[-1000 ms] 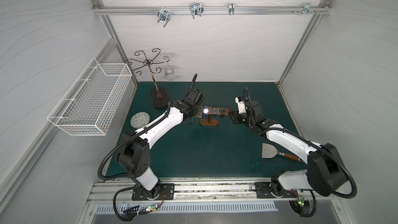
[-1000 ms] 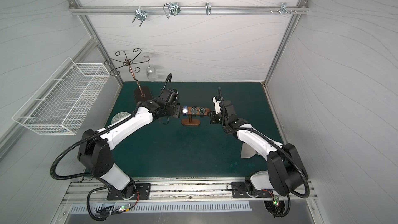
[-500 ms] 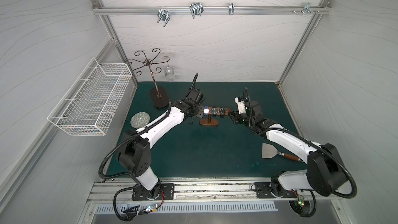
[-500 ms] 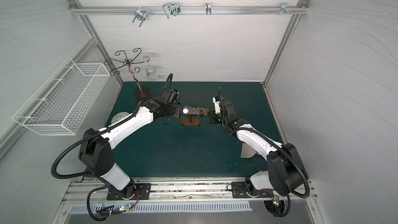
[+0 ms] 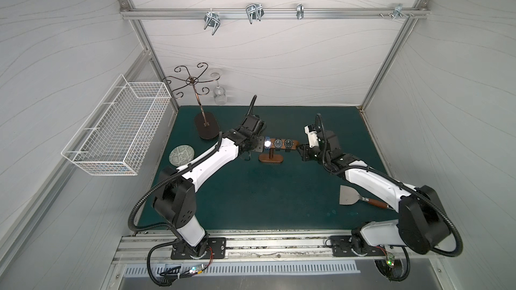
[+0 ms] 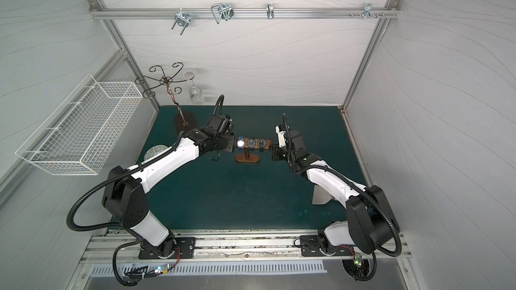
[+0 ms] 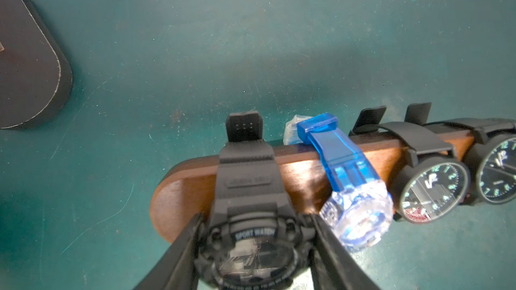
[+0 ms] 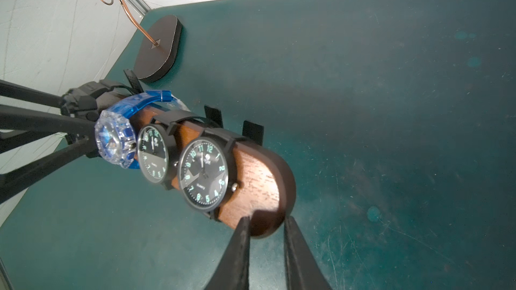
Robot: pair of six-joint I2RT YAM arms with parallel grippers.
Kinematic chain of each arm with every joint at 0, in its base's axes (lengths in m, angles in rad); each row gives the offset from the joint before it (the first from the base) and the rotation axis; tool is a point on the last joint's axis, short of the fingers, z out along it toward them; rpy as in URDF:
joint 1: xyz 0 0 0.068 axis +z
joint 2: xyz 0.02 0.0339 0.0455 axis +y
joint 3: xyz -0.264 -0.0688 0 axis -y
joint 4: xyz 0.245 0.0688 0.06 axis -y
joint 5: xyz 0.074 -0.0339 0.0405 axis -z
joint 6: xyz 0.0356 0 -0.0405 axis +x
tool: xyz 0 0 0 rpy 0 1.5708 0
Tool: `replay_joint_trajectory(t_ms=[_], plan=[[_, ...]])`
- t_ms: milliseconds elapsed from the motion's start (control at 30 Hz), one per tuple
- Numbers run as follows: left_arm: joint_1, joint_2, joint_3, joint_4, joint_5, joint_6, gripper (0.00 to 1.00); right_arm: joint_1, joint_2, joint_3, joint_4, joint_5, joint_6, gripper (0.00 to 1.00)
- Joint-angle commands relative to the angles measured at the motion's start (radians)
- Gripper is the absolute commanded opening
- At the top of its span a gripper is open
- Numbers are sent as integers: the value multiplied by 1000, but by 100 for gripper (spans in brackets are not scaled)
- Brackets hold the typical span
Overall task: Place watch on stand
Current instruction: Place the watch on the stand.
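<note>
Nearest the camera, at 6 o'clock in both top views, an aluminium rail point(image 5: 279, 249) runs across. Beyond it lies a dark green mat point(image 5: 251, 205), boxed in by white panelled walls point(image 5: 279, 65). A scraper point(image 5: 347, 196) rests at 4 o'clock and a patterned plate point(image 5: 182, 155) at 9.

At mid-mat is the wooden stand point(image 5: 272, 159), its crossbar's long axis running 9 to 3. The left gripper point(image 7: 256, 218) clamps the black sport watch point(image 7: 247, 188) at the 9 o'clock end. The strap is looped across the bar, tail toward 12, case on the 6 side.

A blue translucent watch point(image 5: 267, 143) and two black-dial watches point(image 5: 278, 143) follow toward 3, where the right gripper point(image 8: 266, 220) pinches the bar's rounded tip.

Farther off, at 11, a curled metal rack point(image 5: 207, 128) holds a hanging wine glass point(image 5: 219, 94). A wire basket point(image 5: 117, 135) hangs at 9.
</note>
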Motion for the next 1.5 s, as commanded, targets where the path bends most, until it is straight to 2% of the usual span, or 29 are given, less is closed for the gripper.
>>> replay_joint_trajectory(t_ms=[0, 467, 733, 933, 1000, 1033, 1067, 1133, 1233, 1367, 1467], plan=[[-4, -6, 31, 34, -9, -17, 50, 9, 2, 24, -11, -1, -19, 24], [-4, -50, 1, 54, -16, -29, 66, 14, -1, 26, -17, 6, -23, 24], [-5, -73, -6, 59, -8, -31, 66, 17, -5, 27, -20, 8, -27, 24], [-5, -123, -22, 57, -43, -19, 68, 22, -7, 29, -23, 16, -32, 24], [-6, -141, -24, 53, -56, -12, 72, 23, -7, 29, -23, 19, -33, 24], [-5, -149, -26, 51, -61, -9, 82, 23, -6, 30, -24, 22, -32, 25], [-5, -160, -31, 50, -67, -6, 98, 23, -6, 30, -27, 23, -31, 26], [-5, -180, -45, 58, -75, -3, 99, 24, -10, 32, -29, 30, -32, 33], [-5, -204, -68, 68, -84, 1, 99, 24, -10, 36, -33, 35, -36, 52], [-6, -213, -84, 86, -78, -6, 99, 24, -27, 38, -38, 47, -37, 62], [-5, -229, -96, 88, -91, -3, 99, 24, -60, 36, -42, 63, -39, 78]])
